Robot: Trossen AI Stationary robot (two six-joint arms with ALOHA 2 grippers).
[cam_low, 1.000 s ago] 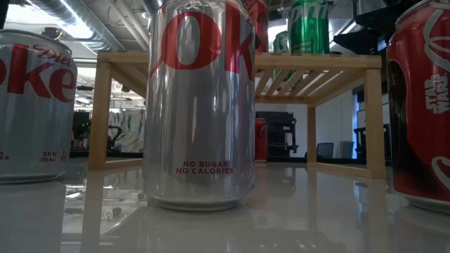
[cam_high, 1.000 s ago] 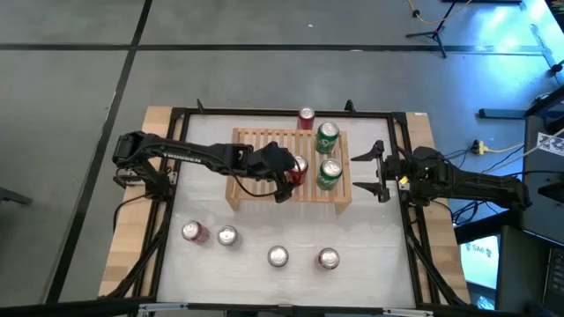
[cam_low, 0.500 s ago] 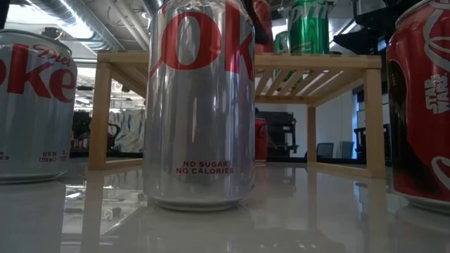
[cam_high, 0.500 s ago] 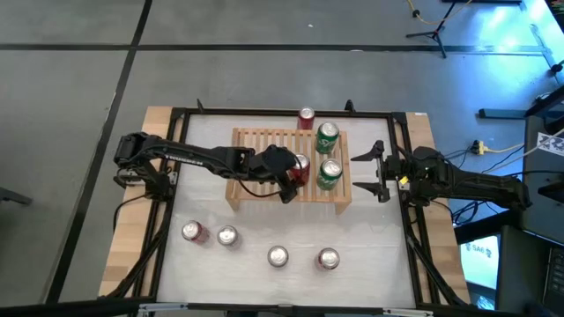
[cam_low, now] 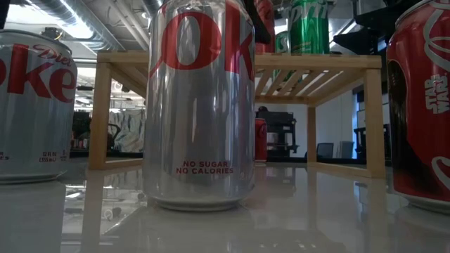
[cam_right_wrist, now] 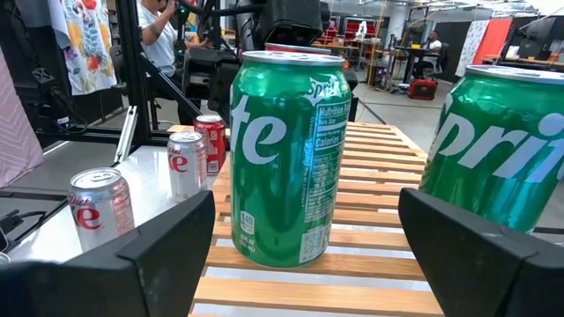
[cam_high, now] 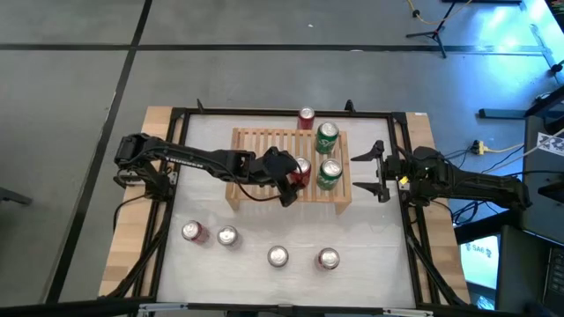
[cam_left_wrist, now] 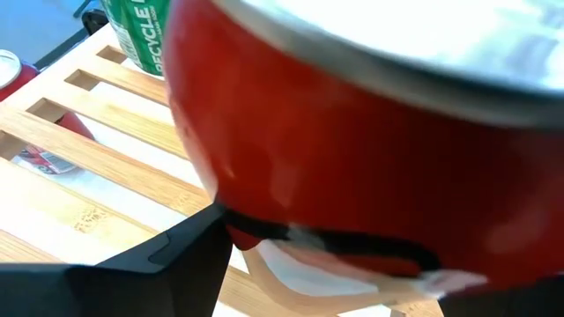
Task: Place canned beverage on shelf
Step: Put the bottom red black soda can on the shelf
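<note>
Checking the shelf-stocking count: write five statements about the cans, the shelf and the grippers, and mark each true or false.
1. Two green cans stand on the shelf. True.
2. The left gripper is over the shelf at a red can. True.
3. Six cans stand on the table in front of the shelf. False: four.
4. The right gripper holds a green can. False: it is open, empty, beside the shelf.
5. The shelf is black metal. False: light slatted wood.
</note>
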